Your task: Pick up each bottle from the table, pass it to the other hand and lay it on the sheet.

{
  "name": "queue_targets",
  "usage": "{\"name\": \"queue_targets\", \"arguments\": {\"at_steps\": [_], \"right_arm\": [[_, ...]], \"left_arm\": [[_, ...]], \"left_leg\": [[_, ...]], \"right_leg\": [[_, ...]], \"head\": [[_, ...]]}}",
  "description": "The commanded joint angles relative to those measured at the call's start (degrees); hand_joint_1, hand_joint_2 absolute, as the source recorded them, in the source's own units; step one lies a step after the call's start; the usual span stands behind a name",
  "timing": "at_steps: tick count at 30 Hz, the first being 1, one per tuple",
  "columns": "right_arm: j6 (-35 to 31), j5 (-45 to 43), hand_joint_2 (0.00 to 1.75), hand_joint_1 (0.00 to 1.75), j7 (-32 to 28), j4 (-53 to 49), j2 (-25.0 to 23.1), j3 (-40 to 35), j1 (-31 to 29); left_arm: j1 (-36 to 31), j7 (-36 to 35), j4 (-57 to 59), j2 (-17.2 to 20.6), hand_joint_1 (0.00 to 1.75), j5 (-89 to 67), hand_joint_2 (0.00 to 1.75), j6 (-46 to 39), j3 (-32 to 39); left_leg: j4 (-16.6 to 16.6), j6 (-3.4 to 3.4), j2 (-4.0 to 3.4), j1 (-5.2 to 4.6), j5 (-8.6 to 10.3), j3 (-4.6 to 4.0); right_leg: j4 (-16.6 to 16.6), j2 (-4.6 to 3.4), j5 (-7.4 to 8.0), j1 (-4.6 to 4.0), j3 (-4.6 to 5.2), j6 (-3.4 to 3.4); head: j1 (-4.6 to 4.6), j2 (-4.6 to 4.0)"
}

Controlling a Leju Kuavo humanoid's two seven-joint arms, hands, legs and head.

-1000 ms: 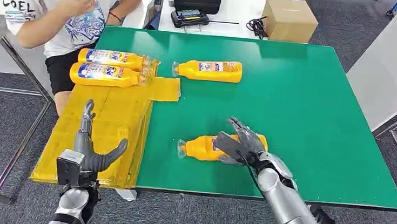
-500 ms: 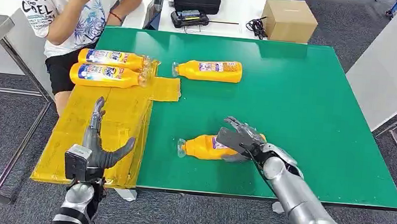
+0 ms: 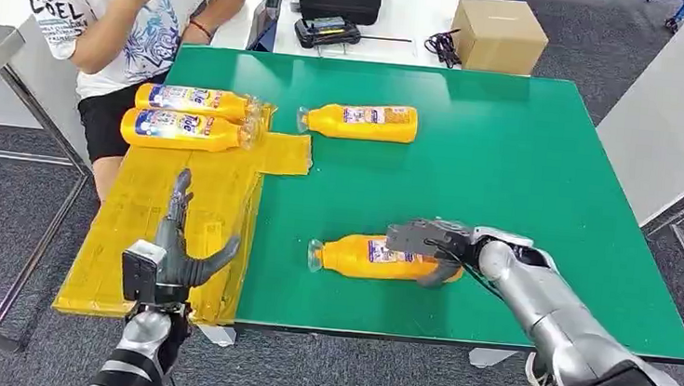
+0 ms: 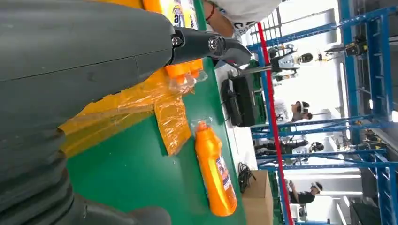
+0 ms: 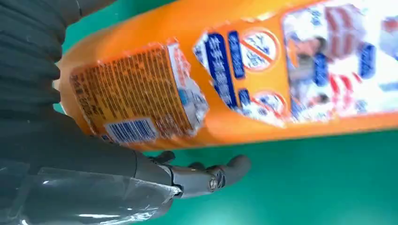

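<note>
An orange bottle [image 3: 370, 256] lying on its side at the lower centre of the green table [image 3: 527, 172] has the open right hand reaching over its base end. The left hand [image 3: 179, 252] is held apart and empty above the yellow sheet [image 3: 143, 232] at lower left. Two bottles [image 3: 186, 116] are seen laid on the sheet's upper end, a fourth bottle [image 3: 360, 121] beside them on the table.

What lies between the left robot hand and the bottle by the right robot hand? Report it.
Head view: the yellow sheet's edge, then bare green table separates the left robot hand from the near bottle.
</note>
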State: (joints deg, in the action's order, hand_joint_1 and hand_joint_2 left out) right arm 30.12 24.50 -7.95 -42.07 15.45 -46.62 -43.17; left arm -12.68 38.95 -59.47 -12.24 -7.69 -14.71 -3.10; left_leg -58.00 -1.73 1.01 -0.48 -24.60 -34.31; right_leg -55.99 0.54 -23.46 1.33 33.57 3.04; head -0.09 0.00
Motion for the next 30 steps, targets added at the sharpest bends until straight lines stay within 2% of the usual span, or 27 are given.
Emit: {"name": "queue_targets", "arguments": {"at_steps": [1,15,18,23,28,30], "right_arm": [[0.34,-0.74,1.75,0.00,2.14,1.47,2.85,-15.10,-6.78],[-0.14,-1.17,1.75,0.00,2.36,1.53,2.70,-15.76,-6.54],[-0.52,-0.80,1.75,0.00,2.50,2.25,2.00,-19.48,-7.00],[-5.07,-0.50,1.75,0.00,3.04,7.23,-2.49,-23.84,-6.11],[-8.33,0.67,1.75,0.00,2.99,11.68,-6.53,-25.03,-4.32],[-11.95,2.65,1.75,0.00,2.94,15.13,-9.98,-25.35,-2.74]], "left_arm": [[-2.57,1.05,5.25,-0.60,0.00,1.28,1.75,0.52,-0.35],[-2.51,1.05,5.19,-0.61,0.00,1.30,1.75,0.52,-0.37],[-2.76,1.05,5.79,-0.92,0.00,1.77,1.75,1.04,-0.15],[-2.94,1.05,6.30,-1.39,0.00,2.15,1.75,1.53,0.17],[-2.96,0.98,6.57,-1.57,0.00,2.07,1.75,2.02,0.23],[-3.03,0.79,7.03,-1.86,0.00,1.98,1.75,2.29,0.41]], "left_leg": [[-0.02,0.08,-0.06,0.02,-0.03,0.00],[-0.03,0.09,-0.07,0.04,-0.04,0.00],[-0.01,0.07,-0.07,0.03,-0.03,0.02],[-0.01,0.14,-0.19,0.11,-0.07,0.13],[0.05,0.10,-0.14,0.09,-0.04,0.14],[0.06,0.09,-0.13,0.08,-0.03,0.15]], "right_leg": [[-0.04,-0.03,-0.02,-0.02,0.02,-0.09],[-0.03,-0.04,-0.02,-0.05,0.02,-0.11],[-0.02,-0.05,-0.01,-0.03,0.01,-0.09],[0.02,-0.16,0.00,-0.12,-0.10,-0.16],[0.05,-0.11,0.00,-0.09,-0.11,-0.11],[0.07,-0.09,0.00,-0.09,-0.11,-0.10]], "head": [[-0.02,0.00],[-0.02,0.00],[-0.02,0.00],[0.00,0.00],[0.00,0.00],[-0.02,0.00]]}}
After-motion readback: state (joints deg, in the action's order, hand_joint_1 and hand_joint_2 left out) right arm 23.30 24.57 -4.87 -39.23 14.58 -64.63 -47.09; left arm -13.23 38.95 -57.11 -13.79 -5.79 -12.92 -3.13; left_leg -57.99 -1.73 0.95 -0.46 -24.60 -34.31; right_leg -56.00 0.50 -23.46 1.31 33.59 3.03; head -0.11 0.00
